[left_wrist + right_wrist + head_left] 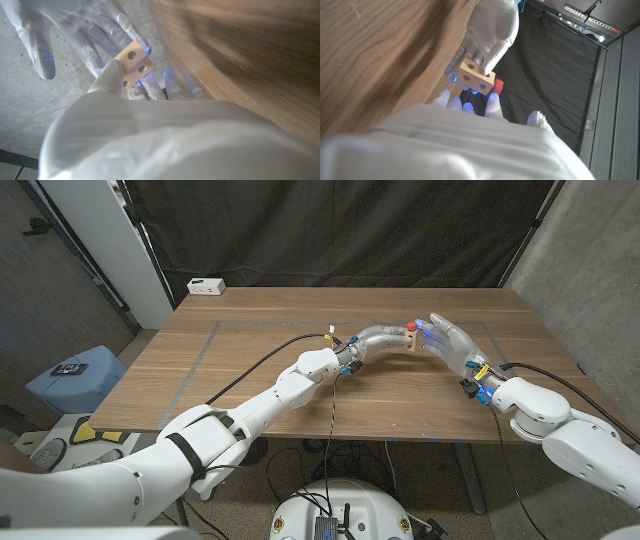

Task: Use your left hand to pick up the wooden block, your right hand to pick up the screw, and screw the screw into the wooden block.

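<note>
Up over the middle of the wooden table (300, 370), we had both hands meeting in the air. Our left hand (385, 337) gripped the wooden block (411, 343), fingers wrapped around it, and the left wrist view showed the pale block (134, 64) pinched at the fingertips with its round holes facing out. Right against it came our right hand (447, 340), fingers spread and reaching onto the block's far side.

And there was the screw (414, 326), its red head sitting at the top edge of the block in the head view. The right wrist view gave us the better look: the red screw (498, 86) stuck out from one end of the block (476, 78), with the left hand (490, 30) clamped behind the block and our right fingertips (492, 102) just beside the screw head. Those fingers were not pinching the screw; they were close, perhaps touching, but the hand was open.

We judged this to be the screwing-in step, both pickups already done and the screw seated in a hole. The next move would call for the right fingers to turn the head while the left hand kept the block steady and square, so the screw would not tilt or slip out.
</note>
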